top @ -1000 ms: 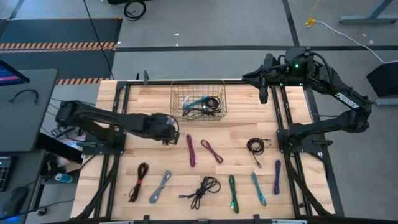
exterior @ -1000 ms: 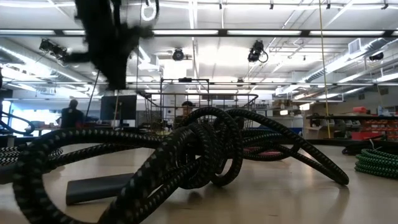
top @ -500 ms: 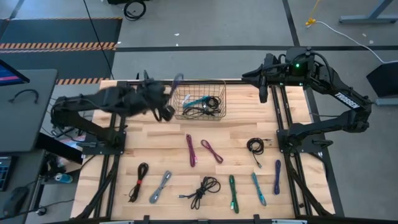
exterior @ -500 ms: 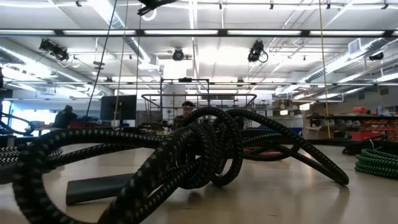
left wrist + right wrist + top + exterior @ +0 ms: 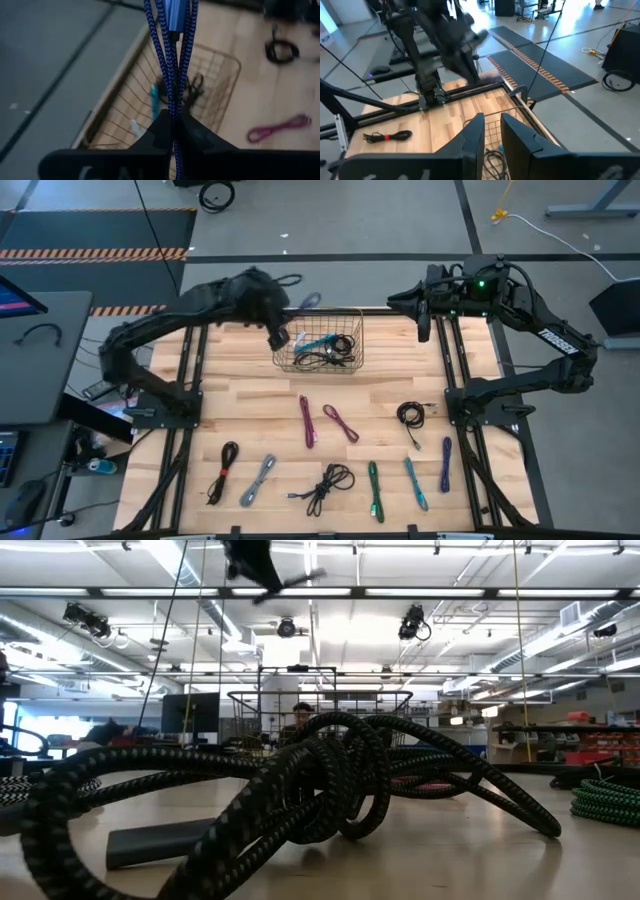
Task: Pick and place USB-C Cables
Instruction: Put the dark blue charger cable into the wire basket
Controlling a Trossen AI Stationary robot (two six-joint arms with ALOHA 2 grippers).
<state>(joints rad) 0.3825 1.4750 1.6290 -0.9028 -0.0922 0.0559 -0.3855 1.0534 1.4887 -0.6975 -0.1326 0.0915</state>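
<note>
left claw (image 5: 283, 332): raised at the wire basket's far-left corner, clenched on a blue cable
blue cable (image 5: 172, 55): braided, folded into parallel strands, pinched between the left fingers (image 5: 197, 134); hangs over the basket's middle in the left wrist view; loose end shows near the basket's far rim in the high view
right claw (image 5: 423, 330): parked off the basket's far-right corner, above the table's far edge, nothing in it; fingers (image 5: 472, 132) stand a little apart
wire basket (image 5: 355, 340): far centre of the table, between the two claws
cables in basket: teal cable (image 5: 318, 344) and a black tangle (image 5: 335, 356) lie on its floor
table (image 5: 250, 410): light wood slats, dark frame rails left and right
magenta cables: one straight (image 5: 307, 422), one shorter and slanted (image 5: 340, 422) just right of it, centre of table, near side of the basket
black coil (image 5: 410, 416): right of centre, near the right arm's base
near row, left to right: black bundle with red tie (image 5: 224, 471), grey cable (image 5: 258, 480), black loose tangle (image 5: 328, 486), green cable (image 5: 374, 490), teal-grey cable (image 5: 415, 482), purple cable (image 5: 445, 463)
low view: black braided tangle (image 5: 300, 790) fills the foreground; green coil (image 5: 605, 802) at right edge; left arm's claw blurred at the top edge
room: people seated far behind the basket in the low view
</note>
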